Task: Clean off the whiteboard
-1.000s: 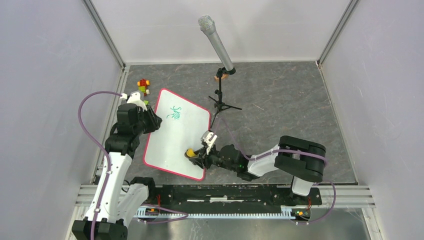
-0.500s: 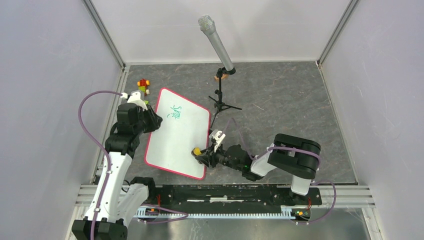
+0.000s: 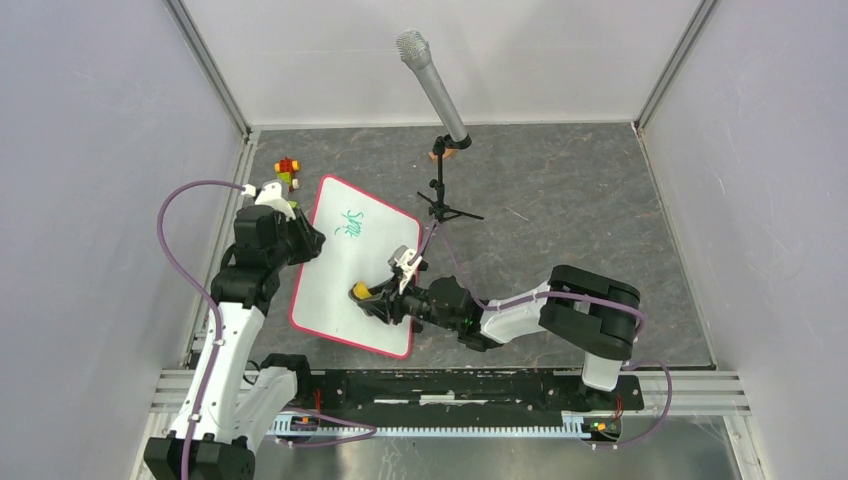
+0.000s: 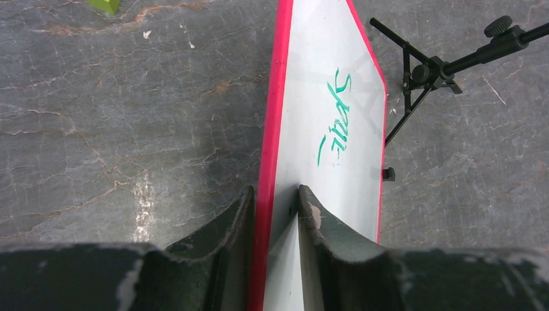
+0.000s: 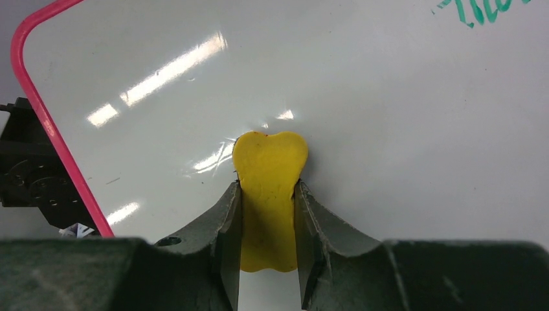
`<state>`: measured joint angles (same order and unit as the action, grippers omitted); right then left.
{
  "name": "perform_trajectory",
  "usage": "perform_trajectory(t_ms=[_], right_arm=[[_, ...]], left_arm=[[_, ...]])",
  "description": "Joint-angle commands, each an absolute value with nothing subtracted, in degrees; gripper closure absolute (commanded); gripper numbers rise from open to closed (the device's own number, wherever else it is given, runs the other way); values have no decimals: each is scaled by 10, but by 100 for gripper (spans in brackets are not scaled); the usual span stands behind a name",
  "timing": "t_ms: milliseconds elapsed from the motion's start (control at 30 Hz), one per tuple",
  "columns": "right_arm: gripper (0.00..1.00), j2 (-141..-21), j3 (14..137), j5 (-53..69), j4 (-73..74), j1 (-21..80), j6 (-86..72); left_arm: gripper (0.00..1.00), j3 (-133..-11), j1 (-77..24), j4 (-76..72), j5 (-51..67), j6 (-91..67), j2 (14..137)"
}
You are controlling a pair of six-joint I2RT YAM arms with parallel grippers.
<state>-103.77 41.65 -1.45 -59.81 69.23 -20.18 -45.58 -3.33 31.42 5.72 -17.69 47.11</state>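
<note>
The whiteboard (image 3: 345, 280) is held tilted above the grey floor, white with a red-pink rim and green handwriting (image 3: 352, 224) near its far end. My left gripper (image 3: 300, 243) is shut on its left rim; in the left wrist view the fingers (image 4: 230, 233) clamp the rim (image 4: 270, 129), with the writing (image 4: 335, 120) ahead. My right gripper (image 3: 375, 298) is shut on a yellow sponge (image 3: 361, 291) over the board's middle. In the right wrist view the sponge (image 5: 268, 175) rests on the white board (image 5: 388, 129), with the writing (image 5: 485, 11) at the top right.
A microphone on a black tripod stand (image 3: 440, 190) stands just beyond the board's far right corner. Small coloured blocks (image 3: 287, 172) lie at the far left. Metal rails and grey walls close in the floor.
My right gripper, with the sponge, first slid to the board's right edge, then moved left and farther onto the board's middle. The left gripper and board stayed put.
</note>
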Motion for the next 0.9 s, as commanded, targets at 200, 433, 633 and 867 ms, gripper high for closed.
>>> perform_trajectory(t_ms=[200,433,633,867], right_arm=[[67,-1008,401,-14,-511,666,-170],[64,-1019,460,18,-470,649,-162],[63,-1034,503,26,-450,636,-157],[60,-1042,531,35,-441,623,-157]], left_arm=[[38,-474,-35,325,34,-231,473],[26,-535,-28,315,60,-277,548],[17,-559,27,266,119,-314,589],[19,-552,86,197,244,-340,657]])
